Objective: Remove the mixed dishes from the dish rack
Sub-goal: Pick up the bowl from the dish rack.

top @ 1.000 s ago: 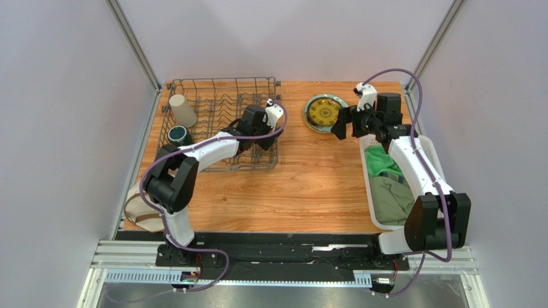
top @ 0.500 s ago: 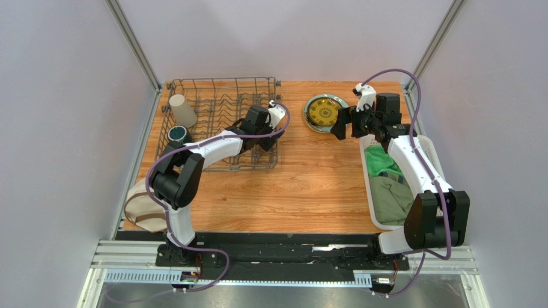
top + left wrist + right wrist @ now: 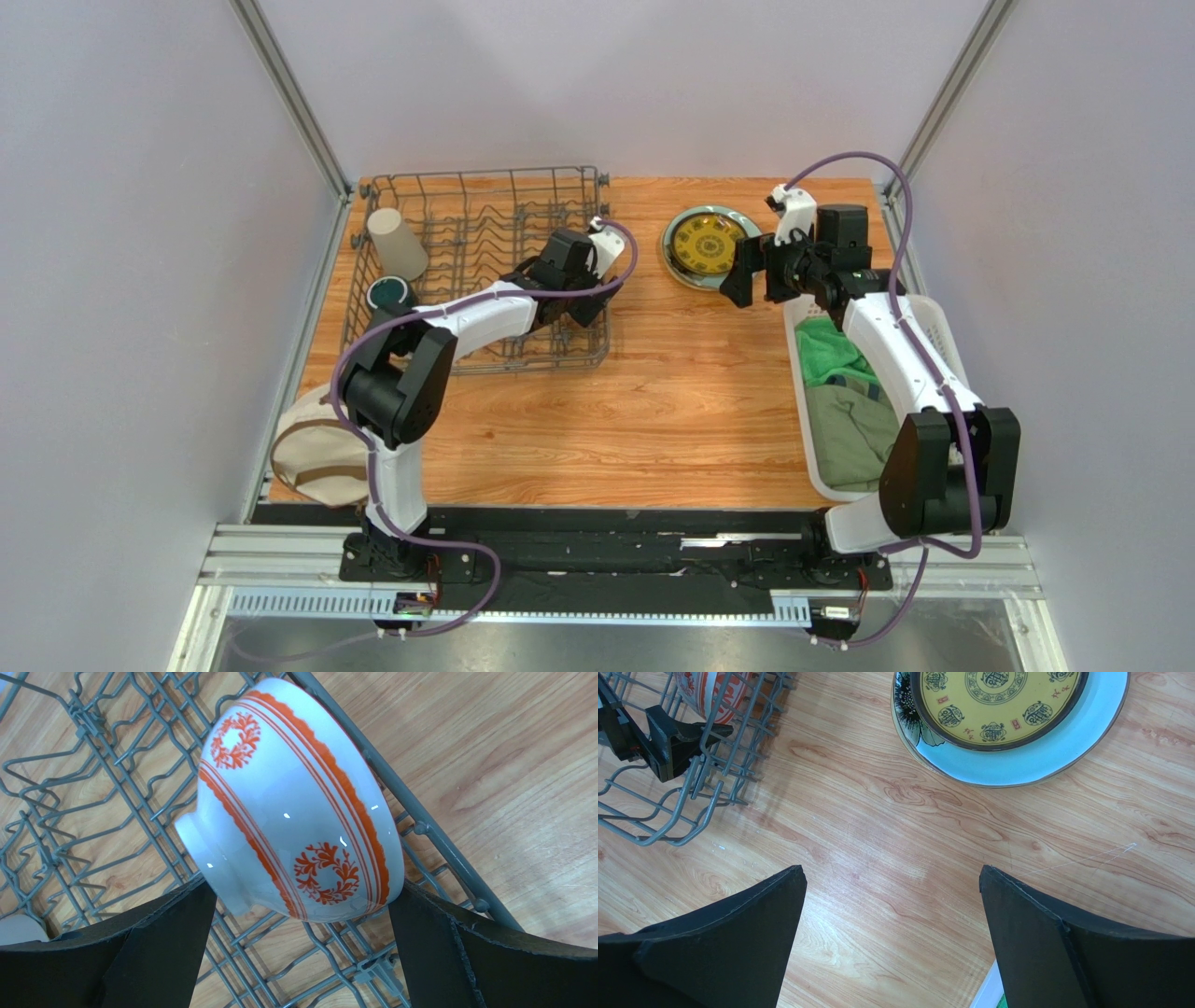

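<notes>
My left claw (image 3: 300, 887) is gaping, released, around one red-and-white bowl (image 3: 295, 805) in the dish rack (image 3: 105, 812). My right claw (image 3: 891, 871) is gaping empty, with one yellow plate (image 3: 997, 700) lying on one pale green plate (image 3: 1046, 759) just ahead.

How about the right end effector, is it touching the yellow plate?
Apart. Right wrist view: bare wooden table lies between the right end effector and the yellow-and-dark patterned plate.

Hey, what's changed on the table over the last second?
The left arm's elbow swung inward and the left gripper crept slightly farther along the large grey wire dish rack, jaws astride the small red-and-white bowl; grip unclear. The open right gripper barely edged away. The rack shifted slightly; the yellow-and-dark patterned plate and white slotted basket stayed put.
</notes>
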